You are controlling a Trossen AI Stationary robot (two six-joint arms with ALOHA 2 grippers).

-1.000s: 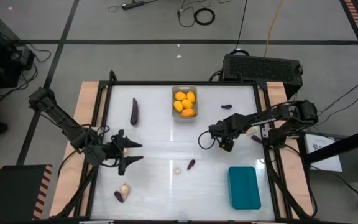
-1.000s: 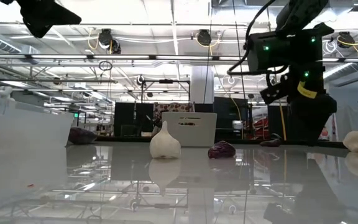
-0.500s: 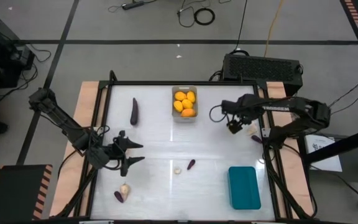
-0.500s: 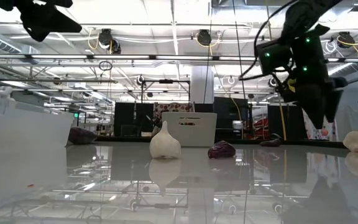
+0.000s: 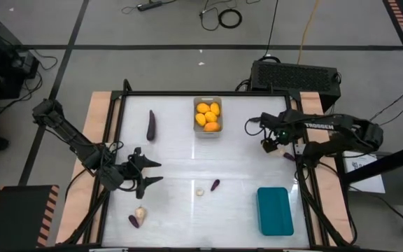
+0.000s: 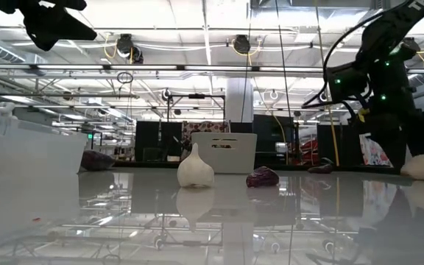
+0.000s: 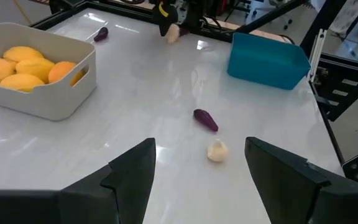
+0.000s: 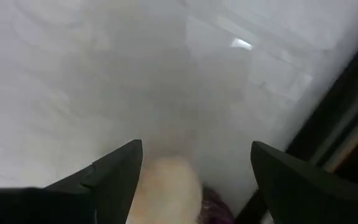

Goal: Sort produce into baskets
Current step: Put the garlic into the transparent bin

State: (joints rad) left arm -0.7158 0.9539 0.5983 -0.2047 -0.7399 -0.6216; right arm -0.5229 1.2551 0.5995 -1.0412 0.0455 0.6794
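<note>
— Garlic, I'd say, is the item in hand. The right pincer (image 5: 269,144) hangs near the right edge of the desk (image 5: 180,161), fingers spread and empty, and its wrist view shows a pale bulb (image 8: 168,190) just ahead, between the two fingers (image 8: 114,171).

— Is it touching that bulb?

— Can't tell from these views. In the low view the bulb (image 6: 422,166) sits on the desk surface right beside the arm, with a small purple piece (image 5: 288,156) close by at the edge.

— And the other arm?

— The left pincer (image 5: 147,173) waits over the left part of the desk, also open, holding nothing.

— Where does everything else lie?

— The yellow fruits (image 5: 208,116) already fill the grey basket (image 5: 196,128) at the far middle. The teal basket (image 5: 274,210) stands near the right front. A long eggplant (image 5: 150,124) lies far left; a bulb (image 5: 200,191) and a purple piece (image 5: 215,185) lie mid-desk; another bulb (image 5: 140,211) and purple piece (image 5: 133,221) sit front left. The clear basket (image 6: 20,158) shows only in the low view.

— So the next move?

— Likely lower the right pincer squarely around the bulb, close gently since it's round and could roll, and mind the neighbouring purple piece and the frame. Which basket takes garlic I can't judge yet.
</note>
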